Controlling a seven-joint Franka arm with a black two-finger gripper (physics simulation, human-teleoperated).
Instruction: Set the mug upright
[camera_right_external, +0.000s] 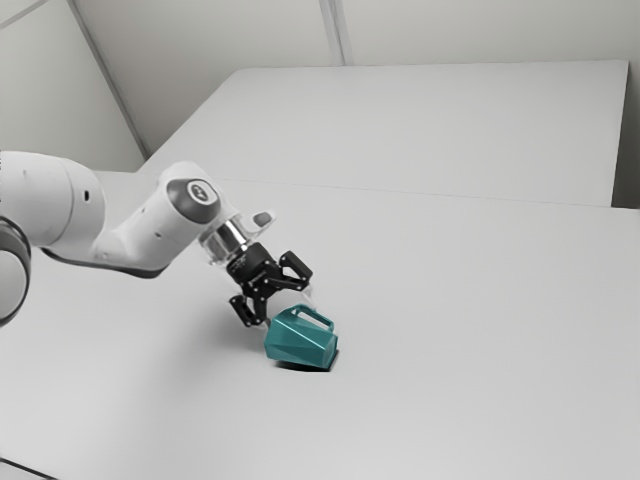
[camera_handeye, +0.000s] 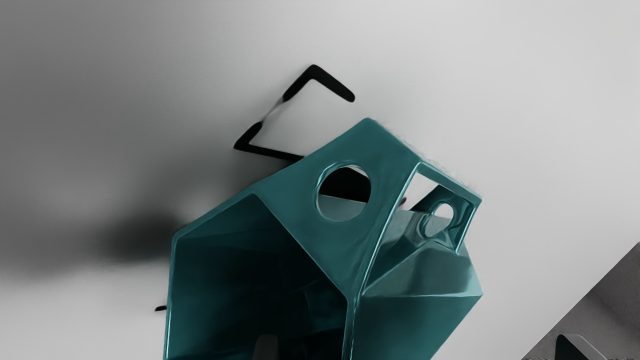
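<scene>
The teal mug (camera_right_external: 300, 340) lies on its side on the table, its handle pointing upward and its base toward the exterior view's right. My gripper (camera_right_external: 290, 310) is close above it at the mouth end, fingers spread apart. In the wrist view, the mug (camera_handeye: 400, 325) turns its dark open mouth toward my hand. The gripper (camera_handeye: 420, 348) shows one fingertip in front of the mouth and the other out beyond the mug's side, clear of it. Whether the first fingertip is inside the mouth, I cannot tell.
A pale table (camera_right_external: 450, 300) surrounds the mug, with another light surface (camera_right_external: 430, 120) behind it. Black shadow shapes lie beside the mug in the wrist view. A thin dark line crosses the exterior view's lower left corner.
</scene>
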